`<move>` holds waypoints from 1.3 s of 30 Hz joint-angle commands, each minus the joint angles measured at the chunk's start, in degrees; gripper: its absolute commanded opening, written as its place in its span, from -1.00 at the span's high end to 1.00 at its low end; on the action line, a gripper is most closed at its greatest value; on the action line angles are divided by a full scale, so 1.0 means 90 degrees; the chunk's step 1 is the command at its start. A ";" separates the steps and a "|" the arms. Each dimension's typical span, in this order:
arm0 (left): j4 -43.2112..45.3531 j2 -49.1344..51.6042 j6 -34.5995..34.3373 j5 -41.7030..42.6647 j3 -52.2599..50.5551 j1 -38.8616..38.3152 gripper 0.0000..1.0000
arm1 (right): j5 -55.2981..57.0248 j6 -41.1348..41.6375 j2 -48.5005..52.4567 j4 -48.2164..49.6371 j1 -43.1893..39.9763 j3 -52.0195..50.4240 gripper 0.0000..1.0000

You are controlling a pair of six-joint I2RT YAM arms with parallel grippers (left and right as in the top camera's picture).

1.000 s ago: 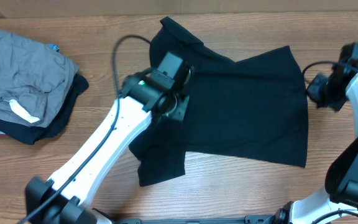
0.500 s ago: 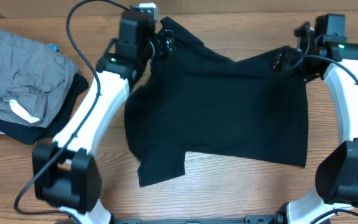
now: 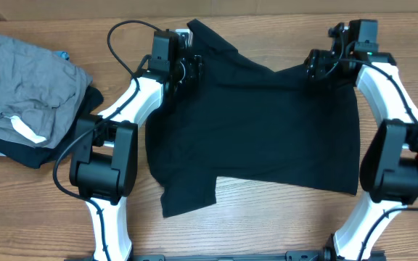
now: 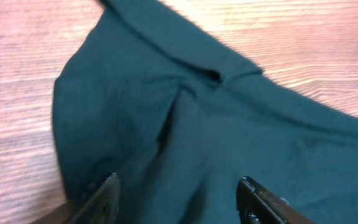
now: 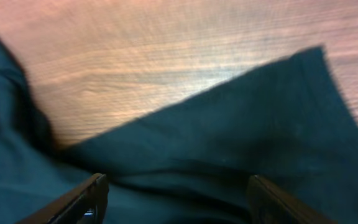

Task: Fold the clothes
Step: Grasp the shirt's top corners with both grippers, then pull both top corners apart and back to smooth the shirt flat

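Observation:
The clothes (image 3: 267,130), a black T-shirt, lie crumpled and partly folded across the middle of the wooden table (image 3: 281,217). My left gripper (image 3: 189,69) hovers over the shirt's far left corner. In the left wrist view the left gripper (image 4: 178,183) is open, with wrinkled black cloth (image 4: 229,143) under the gap. My right gripper (image 3: 318,67) is over the far right corner. The right wrist view shows it (image 5: 177,183) open above a fold of the shirt (image 5: 241,124), with bare wood beyond. Nothing is held by either gripper.
A grey garment (image 3: 27,87) with a white label (image 3: 26,130) lies at the left on a dark garment (image 3: 71,141). Both arms reach from the near edge along the shirt's sides. Bare wood shows in front of the shirt and along the far edge.
Both arms swung from the shirt's sides up to its far corners. Both grippers went from shut to open. The shirt lies much as before.

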 commanded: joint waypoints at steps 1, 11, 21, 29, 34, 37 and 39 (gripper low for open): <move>-0.0437 0.0236 0.0245 -0.0444 0.0063 -0.0027 0.14 | 0.0046 -0.0153 0.0185 0.0114 -0.0005 -0.0029 -0.51; -0.2023 0.0243 0.0690 -0.0763 0.0063 -0.0044 0.59 | 0.0284 -0.0155 0.0197 0.0403 -0.0056 -0.0029 -0.53; -0.3920 0.0192 0.0435 -0.0806 0.0833 -0.0051 0.38 | 0.0282 -0.0321 0.0202 0.0488 -0.0058 -0.0044 0.04; -0.4947 0.0160 0.0437 -0.0816 0.2982 -0.0345 -0.18 | 0.0347 -0.0818 0.0202 -0.0049 -0.0058 0.0325 0.93; -0.4702 0.0216 0.0296 -0.1083 0.3407 -0.0539 -0.27 | 0.0617 -0.1122 0.0202 -0.1496 -0.0274 0.1486 0.93; -0.4575 0.0420 0.0165 -0.1166 0.3407 -0.0532 -0.27 | 0.0600 -0.1154 0.0238 -0.1304 -0.0457 0.1520 0.93; -0.4454 0.0624 0.0136 -0.1163 0.3407 -0.0532 -0.27 | 0.0474 -0.1290 0.0369 -0.1200 -0.0563 0.1520 0.93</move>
